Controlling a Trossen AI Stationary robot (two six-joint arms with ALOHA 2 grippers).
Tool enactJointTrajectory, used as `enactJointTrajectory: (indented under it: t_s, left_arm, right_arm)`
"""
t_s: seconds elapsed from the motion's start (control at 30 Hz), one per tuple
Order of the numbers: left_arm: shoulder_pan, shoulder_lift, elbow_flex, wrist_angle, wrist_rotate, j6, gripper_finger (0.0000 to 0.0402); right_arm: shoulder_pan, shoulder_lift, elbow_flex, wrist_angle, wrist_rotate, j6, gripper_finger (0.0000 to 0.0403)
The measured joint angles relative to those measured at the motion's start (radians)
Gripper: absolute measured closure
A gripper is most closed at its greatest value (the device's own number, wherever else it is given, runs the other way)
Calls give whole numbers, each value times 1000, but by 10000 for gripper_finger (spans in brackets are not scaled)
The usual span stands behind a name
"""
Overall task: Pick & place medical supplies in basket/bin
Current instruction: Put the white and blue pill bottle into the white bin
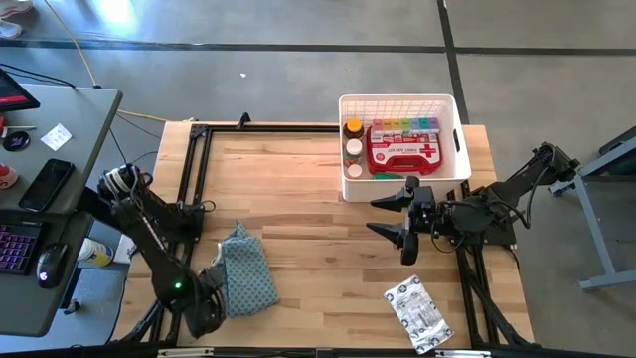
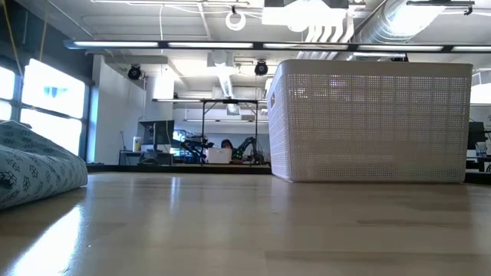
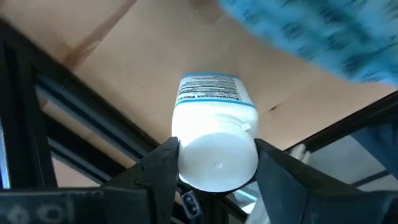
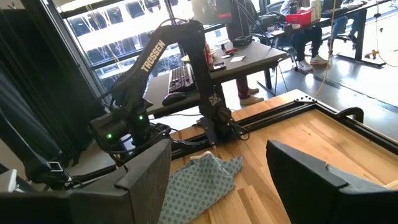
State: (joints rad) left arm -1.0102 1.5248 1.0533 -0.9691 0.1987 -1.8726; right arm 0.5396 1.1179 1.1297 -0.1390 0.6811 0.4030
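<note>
My left claw (image 3: 216, 168) sits at the near-left corner of the surface (image 1: 298, 199), its two fingers pinching the cap end of a white pill bottle (image 3: 214, 134) whose labelled body points out toward the wood. The cap is round and smooth, and I grip only its end, so I judge the bottle could twist or slip free on the lift. The blue-grey cloth (image 1: 246, 270) lies just beside me and could snag or drag along. My right claw (image 1: 402, 217) hangs spread and empty, just in front of the white bin (image 1: 455, 109). The bin stands at the far right and already holds the red first-aid case (image 1: 402, 152), the rainbow pill organizer (image 1: 404, 125) and three small bottles (image 1: 353, 139). A silver-white packet (image 1: 417, 311) waits at the near right edge.
</note>
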Motion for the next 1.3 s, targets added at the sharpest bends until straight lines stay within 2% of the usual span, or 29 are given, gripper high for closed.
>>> enactJointTrajectory:
  t_s: [0.17,0.37,0.43,0.57,0.8,1.03,1.3]
  left_arm:
    - [95,-6,47,-15,5,147,194]
    - [213,-6,200,-197,-14,344,194]
    - [253,-6,275,-278,-55,420,190]
    - [347,-7,452,-392,-201,614,191]
    - [534,-7,715,-480,-425,915,191]
    - [735,-7,855,-440,-455,1225,191]
    - [965,-6,887,-146,-467,1561,191]
  right_arm:
    - [0,0,0,0,0,0,149]
    - [0,0,0,0,-8,29,149]
    - [0,0,0,-1,-10,34,148]
    - [0,0,0,-6,-10,34,149]
    - [0,0,0,-11,-11,45,149]
    - [0,0,0,-14,-4,46,149]
    - [0,-14,0,-83,50,121,149]
